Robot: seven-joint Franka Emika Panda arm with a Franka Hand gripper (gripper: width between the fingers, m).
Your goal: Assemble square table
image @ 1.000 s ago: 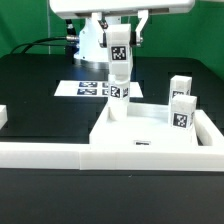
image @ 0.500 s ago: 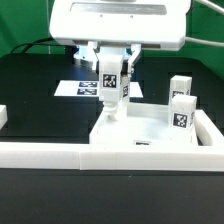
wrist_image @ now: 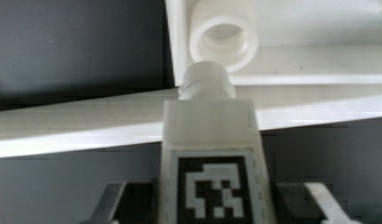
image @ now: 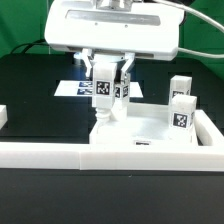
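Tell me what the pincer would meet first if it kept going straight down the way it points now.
Probably the square slab: the leg block held in the pincer would reach the round corner hole first, though the remaining gap is unclear.

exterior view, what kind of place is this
Probably a robotics lab bench set up for assembly trials: a black table fenced by a white rail, a marker board fixed flat on it, and tagged white leg blocks, one in the gripper.
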